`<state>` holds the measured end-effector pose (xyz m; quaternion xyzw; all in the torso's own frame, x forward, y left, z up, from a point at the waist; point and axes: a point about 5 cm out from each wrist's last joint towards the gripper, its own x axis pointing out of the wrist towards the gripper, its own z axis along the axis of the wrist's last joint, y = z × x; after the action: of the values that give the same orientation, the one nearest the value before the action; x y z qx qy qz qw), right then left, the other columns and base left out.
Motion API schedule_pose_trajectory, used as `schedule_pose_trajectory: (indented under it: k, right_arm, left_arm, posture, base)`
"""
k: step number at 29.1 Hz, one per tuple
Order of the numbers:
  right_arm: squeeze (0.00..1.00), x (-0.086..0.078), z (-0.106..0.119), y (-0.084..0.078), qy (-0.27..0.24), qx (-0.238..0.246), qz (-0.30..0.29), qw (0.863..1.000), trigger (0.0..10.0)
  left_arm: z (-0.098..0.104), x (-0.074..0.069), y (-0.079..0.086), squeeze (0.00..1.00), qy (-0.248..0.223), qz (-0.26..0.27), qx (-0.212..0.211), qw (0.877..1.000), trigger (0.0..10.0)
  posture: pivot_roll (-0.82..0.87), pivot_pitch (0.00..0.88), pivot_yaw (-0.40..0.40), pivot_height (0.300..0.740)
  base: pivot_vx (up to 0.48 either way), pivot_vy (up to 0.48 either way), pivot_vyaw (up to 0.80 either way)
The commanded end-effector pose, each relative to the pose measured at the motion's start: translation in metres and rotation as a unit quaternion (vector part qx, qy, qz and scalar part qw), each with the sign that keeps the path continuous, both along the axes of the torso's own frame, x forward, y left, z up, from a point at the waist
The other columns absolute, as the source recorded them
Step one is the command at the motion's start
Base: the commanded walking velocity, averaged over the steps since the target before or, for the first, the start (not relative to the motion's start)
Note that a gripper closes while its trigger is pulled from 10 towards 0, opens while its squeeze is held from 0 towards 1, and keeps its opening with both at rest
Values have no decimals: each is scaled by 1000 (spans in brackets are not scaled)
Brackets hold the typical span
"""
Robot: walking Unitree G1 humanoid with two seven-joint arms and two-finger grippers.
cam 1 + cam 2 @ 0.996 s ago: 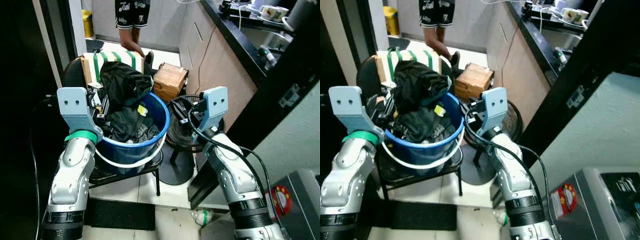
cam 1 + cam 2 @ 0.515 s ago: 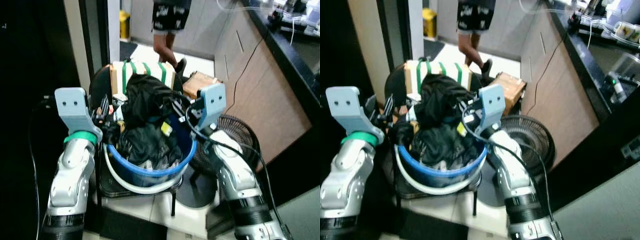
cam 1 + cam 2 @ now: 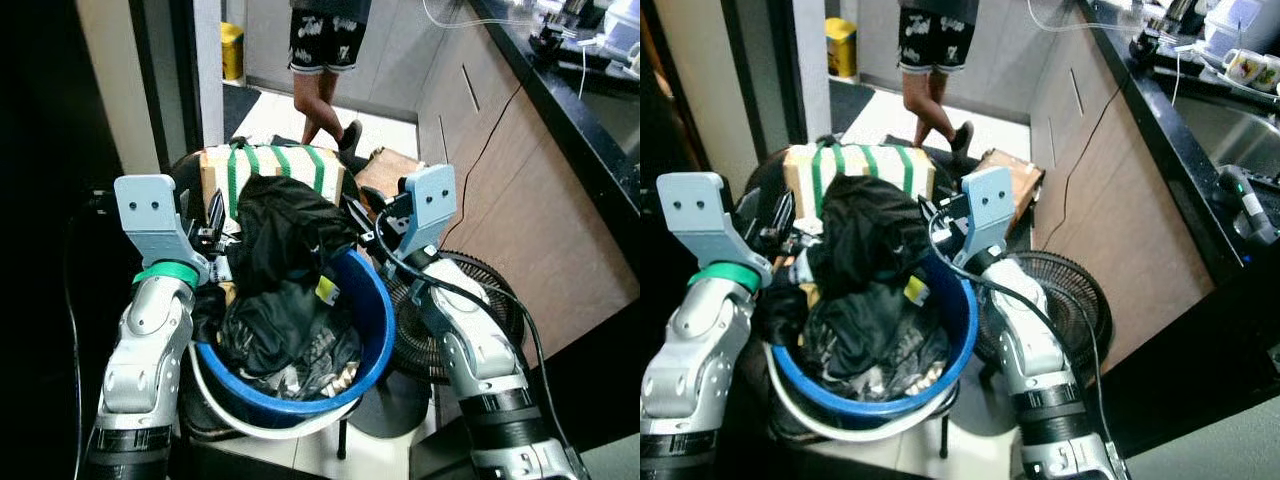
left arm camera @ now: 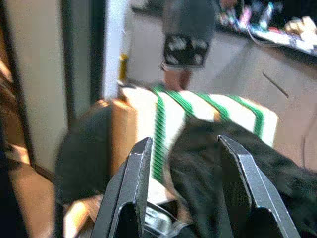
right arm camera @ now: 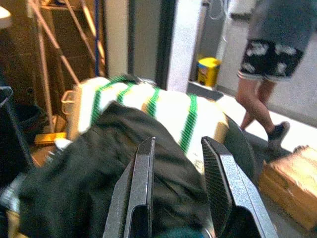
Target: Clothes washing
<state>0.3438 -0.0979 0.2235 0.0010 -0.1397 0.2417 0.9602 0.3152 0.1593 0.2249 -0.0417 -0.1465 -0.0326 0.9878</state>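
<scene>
A blue laundry bucket (image 3: pixel 372 318) with a white handle sits between the two arms, heaped with dark clothes (image 3: pixel 285 290); the top garment bulges above the rim and carries a small yellow tag (image 3: pixel 326 290).

The left gripper (image 4: pixel 184 198) is raised at the bucket's left edge. Its two black fingers (image 4: pixel 130 191) stand spread apart with nothing between them, and the black garment lies just beyond their tips.

The right gripper (image 5: pixel 177 191) is raised at the bucket's right rim, on the far side of the pile from the left one. Its fingers (image 5: pixel 138 188) are also parted and empty, pointing over the dark cloth toward the box behind.

Just beyond both grippers, behind the bucket, stands a cardboard box with green stripes (image 3: pixel 270 170). To the right of the right gripper is a smaller brown cardboard box (image 3: pixel 390 170) on the floor, and below that arm a black floor fan (image 3: pixel 470 300) lies face up. A person (image 3: pixel 325 60) in patterned black shorts stands farther back on the light floor. A dark countertop (image 3: pixel 1180 110) runs along the right.
</scene>
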Motion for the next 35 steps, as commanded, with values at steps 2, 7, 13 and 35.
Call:
schedule_pose_trajectory:
  k: [2,7,13,35]
  right_arm:
    - [0,1,-3,-6,5,-4,-9,1000,10000]
    - [0,2,-4,-4,5,-11,-6,1000,10000]
    - [0,5,-7,-5,12,-16,-12,1000,10000]
    - [0,24,-7,-8,36,-31,-16,999,10000]
  left_arm:
    - [-2,-2,-6,0,2,-12,3,1000,10000]
    - [-2,-2,-5,0,1,-13,6,1000,10000]
    - [-2,-3,-5,0,-1,-13,10,1000,10000]
    - [-2,-4,-5,0,0,-15,14,1000,10000]
  posture:
    - [29,36,-75,740]
    - [29,36,-75,740]
    - [33,45,-82,740]
    - [27,76,-75,740]
  base:
    - [0,0,0]
    - [0,0,0]
    - [0,0,0]
    - [0,0,0]
